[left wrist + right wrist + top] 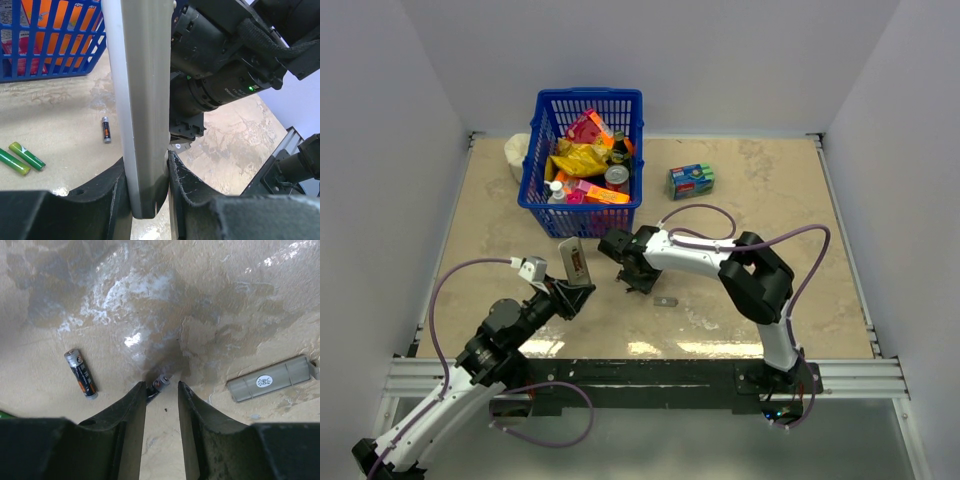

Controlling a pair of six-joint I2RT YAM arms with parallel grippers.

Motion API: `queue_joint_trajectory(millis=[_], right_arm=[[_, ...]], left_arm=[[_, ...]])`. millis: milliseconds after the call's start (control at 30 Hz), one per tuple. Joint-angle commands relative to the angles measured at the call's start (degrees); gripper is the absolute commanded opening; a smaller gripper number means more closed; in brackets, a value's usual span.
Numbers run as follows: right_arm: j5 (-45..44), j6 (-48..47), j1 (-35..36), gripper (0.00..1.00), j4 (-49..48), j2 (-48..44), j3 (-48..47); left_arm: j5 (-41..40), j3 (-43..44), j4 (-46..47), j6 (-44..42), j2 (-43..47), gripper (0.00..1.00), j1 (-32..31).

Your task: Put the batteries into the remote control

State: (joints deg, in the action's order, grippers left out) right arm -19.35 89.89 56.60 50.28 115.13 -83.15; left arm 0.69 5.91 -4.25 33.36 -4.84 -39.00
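- Batteries: 2 slim dark cells, both lying flat on the table (240, 300).
- The free battery (81, 373) lies alone, to the left of the fingers in the right wrist view.
- The second battery (161, 382) lies between the tips of the right gripper (162, 390). Its pale end and part of its dark barrel show, against 1 finger.
- The right fingers stand at a narrow gap astride that cell. A gap shows on the other side, so I judge it not yet pinched.
- The remote control (142, 100) is off the table, standing on end just near of the blue basket (582, 160).
- The left gripper (145, 165) clamps the remote's lower end tight.
- A grey cover (272, 380) lies loose on the table, to the right of the right fingers in that view.
- Handling, judged: the cells are light, rigid, smooth and round, so they will roll or squirt out. Best taken across mid-barrel with a pad on each side, since an end grip may let the cell pivot.
- The remote is light, stiff and slick. Held low, it may lever over when a cell is pressed in.
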Motion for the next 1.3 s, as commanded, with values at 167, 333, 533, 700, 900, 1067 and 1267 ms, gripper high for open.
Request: queue_joint_trajectory(millis=[167,333,533,700,900,1067,1267], right_arm=[[-0.5,2.8,-1.0,0.32,1.7,1.6,-2.4],[0.6,2.1,-0.9,0.31,2.3,2.8,-3.7],[1.3,1.8,-0.9,0.27,3.4,3.8,-3.9],[1.4,0.7,-0.9,0.22,3.6,4.5,-3.7],[-0.2,-3.1,-0.8,0.04,-0.2,2.3,0.8],[-2.5,-9.1,-0.4,0.00,-6.8,-3.8,5.6],[-10.1,-30.6,-0.1,0.00,-19.2,-18.1,12.8]], left_arm=[[-0.5,2.5,1.8,-1.1,0.7,0.00,0.2],[-0.6,2.6,1.4,-1.0,1.0,0.00,0.2],[-2.4,2.5,1.3,-1.0,1.9,0.00,0.2],[-2.4,2.6,1.2,-1.0,2.6,0.00,0.2],[-1.8,1.3,3.1,-0.8,3.1,0.00,0.2],[0.3,-0.4,9.1,-0.1,0.5,0.00,0.2],[3.8,-3.6,21.3,1.7,-3.1,0.00,0.2]])
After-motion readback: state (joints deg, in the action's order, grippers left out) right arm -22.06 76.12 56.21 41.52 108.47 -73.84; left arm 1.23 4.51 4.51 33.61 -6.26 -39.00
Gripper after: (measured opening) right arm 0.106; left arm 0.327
